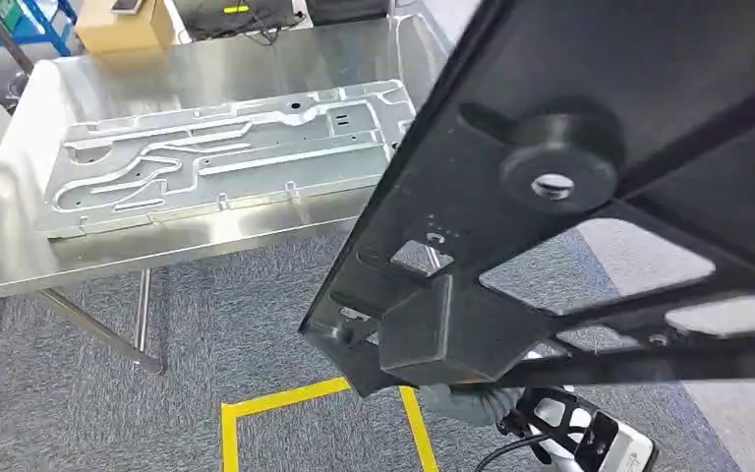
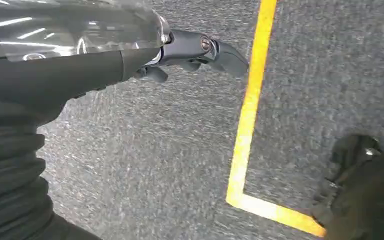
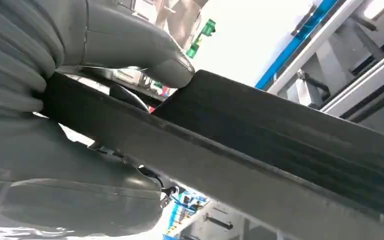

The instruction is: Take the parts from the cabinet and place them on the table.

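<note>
One black frame part (image 1: 590, 197) fills the right of the head view, clamped at its edge between the thumb and fingers of the right hand (image 3: 95, 65). Keep it level as you carry it toward the steel table (image 1: 206, 59) at upper left, and set it beside the machined plate (image 1: 226, 157). The left hand (image 2: 195, 52) hangs over grey carpet with yellow tape (image 2: 247, 125), fingers loosely curled on nothing.
</note>
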You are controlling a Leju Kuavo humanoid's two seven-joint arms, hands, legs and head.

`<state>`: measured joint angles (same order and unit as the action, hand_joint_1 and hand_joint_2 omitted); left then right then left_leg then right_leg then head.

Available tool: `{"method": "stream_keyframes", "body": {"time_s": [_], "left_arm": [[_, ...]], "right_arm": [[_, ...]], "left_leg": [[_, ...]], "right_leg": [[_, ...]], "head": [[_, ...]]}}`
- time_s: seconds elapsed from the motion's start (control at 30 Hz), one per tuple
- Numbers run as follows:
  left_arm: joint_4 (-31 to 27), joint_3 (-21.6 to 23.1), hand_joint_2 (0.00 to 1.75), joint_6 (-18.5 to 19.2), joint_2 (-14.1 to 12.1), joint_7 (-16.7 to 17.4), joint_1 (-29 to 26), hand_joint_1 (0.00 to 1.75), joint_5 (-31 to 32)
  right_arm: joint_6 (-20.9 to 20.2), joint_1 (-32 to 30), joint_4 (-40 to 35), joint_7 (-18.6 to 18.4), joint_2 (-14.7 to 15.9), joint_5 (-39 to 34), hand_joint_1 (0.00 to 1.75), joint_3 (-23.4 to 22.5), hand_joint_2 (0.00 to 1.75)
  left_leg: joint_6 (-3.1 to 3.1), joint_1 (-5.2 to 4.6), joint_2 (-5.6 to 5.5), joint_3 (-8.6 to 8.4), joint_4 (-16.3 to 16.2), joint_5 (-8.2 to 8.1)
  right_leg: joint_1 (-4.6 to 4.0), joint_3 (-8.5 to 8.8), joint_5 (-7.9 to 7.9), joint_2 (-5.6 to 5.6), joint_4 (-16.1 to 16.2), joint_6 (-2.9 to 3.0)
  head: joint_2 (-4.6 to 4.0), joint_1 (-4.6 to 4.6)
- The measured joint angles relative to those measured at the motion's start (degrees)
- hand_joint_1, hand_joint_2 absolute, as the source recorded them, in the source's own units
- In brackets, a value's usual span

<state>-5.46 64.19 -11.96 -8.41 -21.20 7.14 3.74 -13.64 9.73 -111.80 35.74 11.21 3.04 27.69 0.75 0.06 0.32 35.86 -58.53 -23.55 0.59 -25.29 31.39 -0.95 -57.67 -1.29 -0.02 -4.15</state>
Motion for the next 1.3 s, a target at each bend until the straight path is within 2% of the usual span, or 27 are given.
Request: {"method": "stream_keyframes", "body": {"time_s": [0.07,0.1,0.2,0.23,0.27,0.3,0.33,0.37,0.4,0.47,0.53,0.57,0.6,0.63,0.67,0.73,0.77,0.8,0.87,0.9,0.93,1.07,1.1,1.2,1.23,1.27,1.3], "left_arm": [[0.0,0.02,1.75,0.0,0.02,-0.02,0.03,0.0,0.0],[0.0,0.04,1.75,0.0,0.02,-0.04,0.09,0.0,0.0],[0.0,0.13,1.75,0.0,0.02,-0.07,-0.05,0.0,0.0],[0.0,0.18,1.75,0.0,0.02,-0.07,-0.1,0.0,0.0],[0.0,0.22,1.75,0.0,0.06,-0.09,-0.13,0.0,0.0],[0.0,0.22,1.75,0.0,0.11,-0.09,-0.13,0.0,0.0],[0.0,0.24,1.75,0.0,0.13,-0.11,-0.13,0.0,0.0],[0.02,0.22,1.75,-0.04,0.13,-0.18,-0.3,0.0,0.0],[0.0,0.22,1.75,-0.09,0.13,-0.26,-0.22,0.0,0.0],[0.0,0.22,1.75,-0.28,0.11,-0.37,-0.07,0.0,-0.02],[0.0,0.22,1.75,-0.37,0.11,-0.46,0.15,0.0,0.0],[0.0,0.22,1.75,-0.37,0.13,-0.57,0.29,0.0,0.04],[0.0,0.22,1.75,-0.35,0.26,-0.59,0.35,0.0,0.0],[0.0,0.22,1.75,-0.33,0.28,-0.59,0.34,0.0,0.0],[0.0,0.22,1.75,-0.26,0.28,-0.59,0.13,0.0,0.0],[0.0,0.22,1.75,-0.17,0.28,-0.59,-0.21,0.0,0.0],[0.0,0.22,1.75,-0.17,0.28,-0.59,-0.24,0.0,0.0],[0.0,0.22,1.75,-0.17,0.28,-0.59,-0.18,0.0,0.0],[0.0,0.24,1.75,-0.18,0.26,-0.59,-0.23,0.0,0.0],[0.02,0.24,1.75,-0.17,0.2,-0.59,-0.39,0.0,0.0],[0.02,0.24,1.75,-0.22,0.22,-0.59,-0.41,0.0,0.0],[0.0,0.24,1.75,-0.66,0.33,-0.66,-0.22,0.0,-0.02],[0.0,0.24,1.75,-0.74,0.33,-0.68,-0.1,0.0,0.0],[0.0,0.22,1.75,-0.9,0.33,-0.66,-0.07,0.0,-0.02],[0.0,0.09,1.75,-0.92,0.33,-0.74,-0.12,0.0,-0.02],[0.0,-0.11,1.75,-1.01,0.33,-0.96,-0.17,0.0,0.0],[0.0,-0.33,1.75,-1.12,0.33,-1.09,-0.21,0.0,0.0]], "right_arm": [[-0.02,0.11,-0.06,0.0,0.0,0.0,1.69,-0.02,1.75],[0.0,0.23,-0.04,0.0,0.0,-0.02,1.69,-0.02,1.75],[0.02,0.05,0.0,0.0,0.0,-0.02,1.69,-0.04,1.75],[0.04,0.04,0.02,0.0,0.0,-0.02,1.69,-0.04,1.75],[0.04,0.03,0.02,0.0,0.0,0.0,1.69,-0.04,1.75],[0.04,0.01,0.07,0.0,0.0,0.09,1.69,-0.04,1.75],[0.11,-0.14,0.02,0.0,0.0,0.55,1.69,-0.04,1.75],[0.53,-0.59,-0.09,0.0,0.0,1.42,1.69,0.0,1.75],[1.59,-1.33,-0.56,-0.11,0.0,2.9,1.69,0.19,1.75],[3.71,-2.39,-2.07,-0.39,0.11,5.42,1.69,1.11,1.75],[5.87,-2.34,-3.25,-0.5,0.13,6.34,1.69,1.99,1.75],[6.42,-2.53,-3.71,-0.54,0.22,6.58,1.69,2.25,1.75],[6.76,-2.6,-4.0,-0.55,0.26,6.69,1.69,2.47,1.75],[7.15,-2.75,-4.24,-0.55,0.31,6.8,1.69,2.71,1.75],[7.34,-2.98,-4.42,-0.55,0.37,6.67,1.69,2.97,1.75],[7.95,-3.26,-4.79,-0.55,0.5,6.23,1.69,3.45,1.75],[8.2,-3.28,-4.96,-0.55,0.57,6.08,1.69,3.59,1.75],[8.28,-3.27,-5.03,-0.55,0.65,6.01,1.69,3.71,1.75],[8.52,-3.31,-5.22,-0.55,0.81,5.99,1.69,3.89,1.75],[8.7,-3.31,-5.22,-0.55,0.83,5.97,1.69,3.93,1.75],[9.0,-3.55,-5.27,-0.52,0.85,5.94,1.69,4.04,1.75],[9.18,-3.58,-5.42,-0.41,1.05,5.99,1.69,4.24,1.75],[9.18,-3.46,-5.42,-0.42,1.12,5.92,1.69,4.28,1.75],[10.04,-3.31,-5.31,-0.48,1.4,5.92,1.69,4.26,1.75],[10.91,-3.23,-5.16,-0.57,1.42,6.16,1.69,3.98,1.75],[11.76,-3.05,-4.94,-0.61,1.42,6.23,1.69,3.32,1.75],[12.53,-2.76,-4.61,-0.61,1.42,6.52,1.69,2.16,1.75]], "left_leg": [[0.6,0.37,-0.2,-2.2,1.4,-0.5],[0.86,0.4,-0.21,-2.95,1.69,-0.93],[0.89,0.4,-0.4,-5.36,1.92,-2.89],[0.84,0.41,-0.46,-6.42,1.92,-3.7],[0.74,0.43,-0.53,-7.57,1.92,-4.52],[0.55,0.44,-0.55,-8.8,1.91,-5.38],[0.37,0.45,-0.54,-10.08,1.92,-6.35],[0.12,0.37,-0.53,-10.38,2.07,-7.24],[-0.23,0.19,-0.67,-11.05,1.4,-8.27],[-1.14,0.17,-0.87,-12.45,2.23,-8.6],[-1.6,0.19,-0.9,-11.73,0.54,-7.77],[-1.75,0.3,-0.74,-10.23,-2.98,-6.76],[-2.01,0.37,-0.69,-7.32,-8.03,-6.39],[-2.22,0.4,-0.69,-4.48,-12.11,-7.77],[-2.38,0.42,-0.69,-1.89,-15.27,-10.63],[-2.2,0.41,-0.68,1.16,-16.92,-15.37],[-2.02,0.41,-0.68,1.56,-15.09,-15.28],[-1.78,0.4,-0.68,1.18,-11.67,-13.19],[-0.64,0.11,-0.55,-0.24,-3.02,-4.16],[-0.35,-0.29,-0.45,0.01,-0.68,-0.75],[-0.41,-0.3,-0.65,-0.32,-0.83,-1.87],[0.69,0.14,-0.92,-2.65,0.46,-1.25],[1.01,0.12,-0.9,-3.12,0.48,-1.46],[1.18,0.05,-0.95,-3.63,0.42,-2.07],[1.14,0.05,-1.05,-3.83,0.41,-2.32],[1.1,0.06,-1.19,-4.16,0.4,-2.61],[1.03,0.06,-1.33,-4.61,0.4,-2.96]], "right_leg": [[0.26,-3.1,-1.78,0.34,-5.89,-0.45],[0.24,-6.13,-1.51,0.38,-10.13,-0.56],[0.34,-13.83,4.82,0.51,-17.17,-1.26],[0.34,-14.99,5.99,0.64,-16.46,-1.21],[0.35,-15.3,5.69,0.69,-14.39,-1.23],[0.34,-15.06,3.67,0.77,-11.08,-1.19],[0.34,-14.58,-0.9,0.98,-6.76,-0.85],[0.31,-14.41,-7.97,1.41,-2.57,-0.5],[-0.01,-14.78,-11.71,1.62,-1.31,0.18],[-0.11,-14.31,-10.38,1.36,-1.47,1.4],[-0.06,-12.9,-9.58,1.52,-1.13,2.28],[-0.02,-12.14,-9.05,1.63,-0.83,2.7],[-0.06,-11.48,-8.4,1.77,-0.74,3.05],[-0.11,-10.87,-7.81,1.76,-0.74,3.18],[-0.19,-10.13,-7.11,1.75,-0.74,3.29],[-0.27,-8.5,-5.81,1.59,-0.75,3.32],[-0.32,-7.4,-5.05,1.56,-0.75,3.29],[-0.4,-6.33,-4.32,1.55,-0.75,3.25],[-0.5,-4.74,-2.94,1.63,-0.69,3.07],[-0.75,-4.09,-2.45,1.61,-1.08,2.78],[-0.76,-3.97,-1.93,1.14,-0.89,2.24],[-0.59,-3.3,-1.43,1.16,-2.99,0.93],[-0.55,-4.43,-0.39,1.04,-5.24,0.8],[-0.2,-12.08,4.99,1.02,-16.42,-0.01],[-0.17,-13.58,5.26,1.03,-17.63,-0.15],[-0.11,-13.9,4.07,1.04,-16.54,-0.24],[-0.02,-13.02,1.07,1.04,-13.04,-0.19]], "head": [[0.0,0.0],[0.0,0.02],[0.0,0.02],[0.0,0.02],[0.0,0.02],[0.0,0.02],[0.0,0.02],[0.0,0.04],[0.0,0.02],[0.0,0.04],[0.0,0.02],[0.0,0.04],[0.0,0.02],[0.0,0.04],[0.0,0.04],[0.0,0.02],[0.0,0.04],[0.0,0.04],[0.0,0.04],[0.0,0.07],[0.0,0.06],[0.0,0.04],[0.0,0.07],[0.0,0.04],[0.0,0.04],[0.0,0.04],[0.0,0.04]]}}
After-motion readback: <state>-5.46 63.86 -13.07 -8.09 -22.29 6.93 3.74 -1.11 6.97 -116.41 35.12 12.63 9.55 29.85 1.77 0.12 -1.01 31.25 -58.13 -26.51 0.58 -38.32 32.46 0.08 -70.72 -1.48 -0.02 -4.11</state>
